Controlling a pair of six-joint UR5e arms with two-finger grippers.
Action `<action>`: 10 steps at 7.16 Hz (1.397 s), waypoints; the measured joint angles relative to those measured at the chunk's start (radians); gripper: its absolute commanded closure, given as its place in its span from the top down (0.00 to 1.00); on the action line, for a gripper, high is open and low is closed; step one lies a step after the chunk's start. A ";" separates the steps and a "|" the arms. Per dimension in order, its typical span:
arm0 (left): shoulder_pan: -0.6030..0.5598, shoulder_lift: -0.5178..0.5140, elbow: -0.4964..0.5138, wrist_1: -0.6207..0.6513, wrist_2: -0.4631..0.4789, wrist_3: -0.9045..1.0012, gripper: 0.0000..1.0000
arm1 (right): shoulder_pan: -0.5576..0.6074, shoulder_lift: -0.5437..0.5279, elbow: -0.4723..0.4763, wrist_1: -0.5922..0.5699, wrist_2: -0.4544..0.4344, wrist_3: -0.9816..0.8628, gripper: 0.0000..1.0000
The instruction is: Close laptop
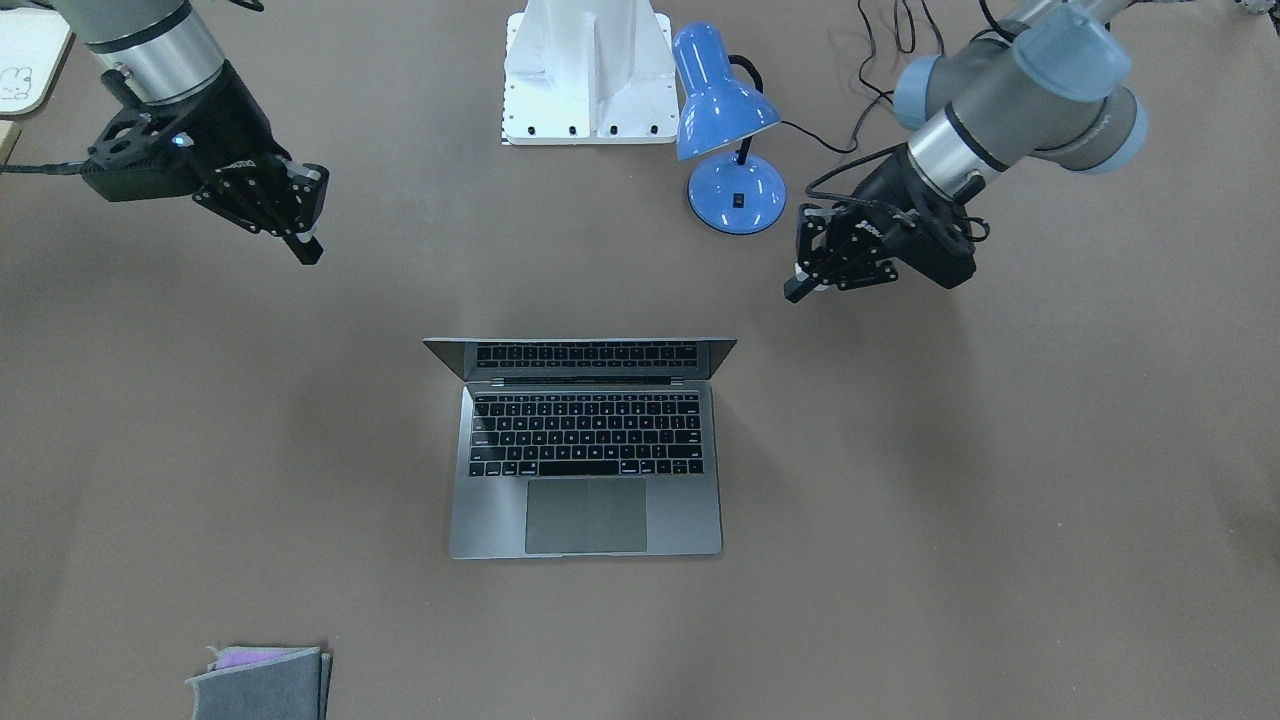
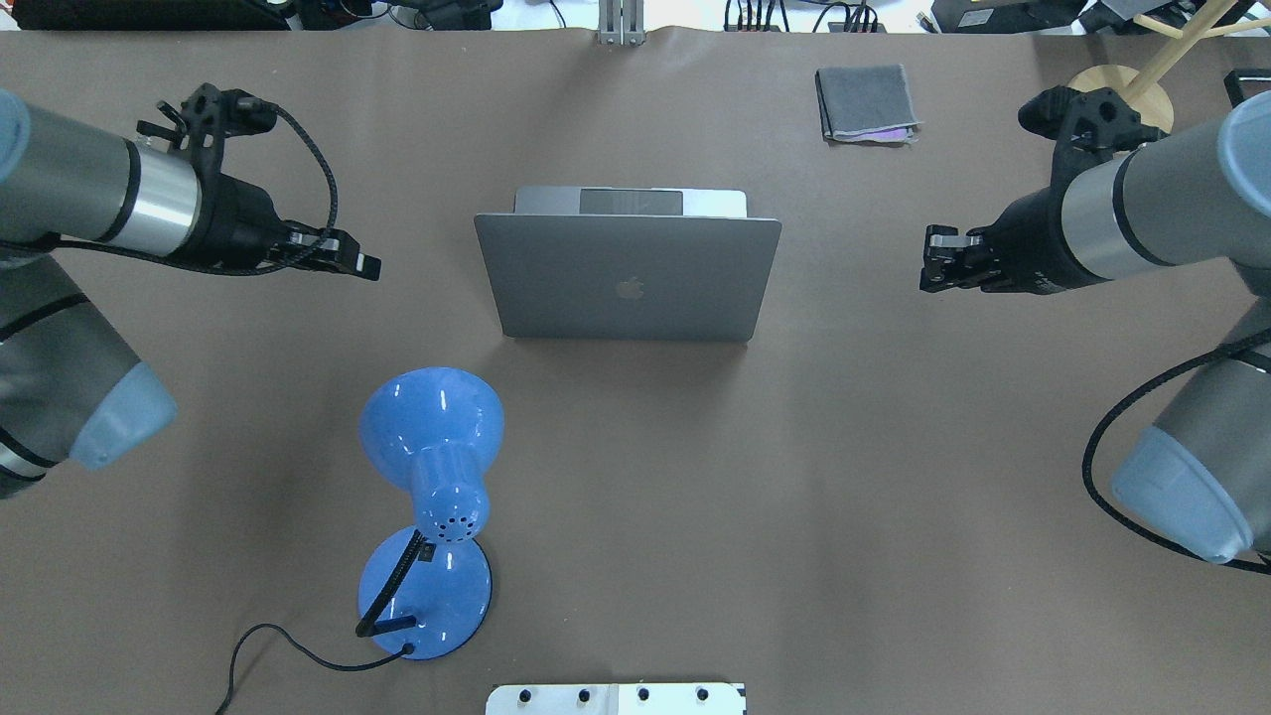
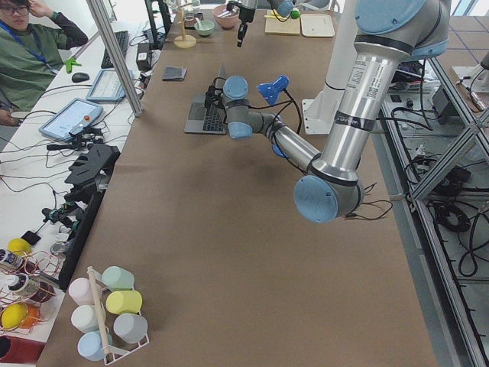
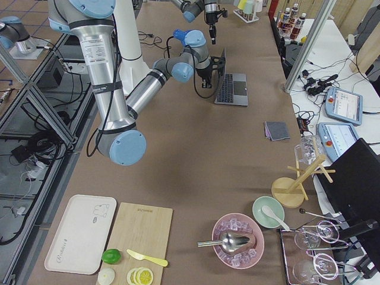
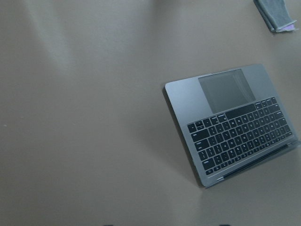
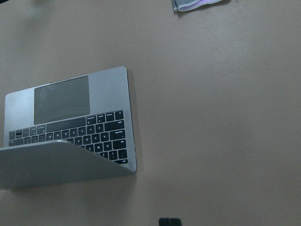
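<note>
Laptop: matt grey metal. Lamp: glossy blue enamel. Pouch: grey felt.

Space-grey laptop, black keys; blue lamp; brown table.

The lid of the laptop bears a dark apple logo at its centre, seen in the overhead view; no wording accompanies it. The keys of the keyboard carry pale legends, too small to read in any view. The black body of the left gripper and that of the right gripper each show a short line of white lettering in the front-facing view, blurred beyond reading. The white tray in the right-side view carries a small cartoon drawing and a line of lettering along one edge, also illegible. No other text, number or sign can be read.
</note>
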 measured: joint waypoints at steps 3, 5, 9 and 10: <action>0.037 -0.077 0.010 -0.002 0.016 -0.102 0.00 | -0.090 0.074 -0.006 -0.042 -0.097 0.075 0.00; 0.039 -0.118 0.020 0.006 0.016 -0.123 0.00 | -0.138 0.089 -0.009 -0.043 -0.154 0.120 0.00; 0.045 -0.167 0.053 0.009 0.020 -0.181 0.00 | -0.161 0.138 -0.040 -0.039 -0.231 0.159 0.00; 0.045 -0.175 0.068 0.009 0.027 -0.181 0.00 | -0.161 0.146 -0.058 -0.035 -0.242 0.156 0.00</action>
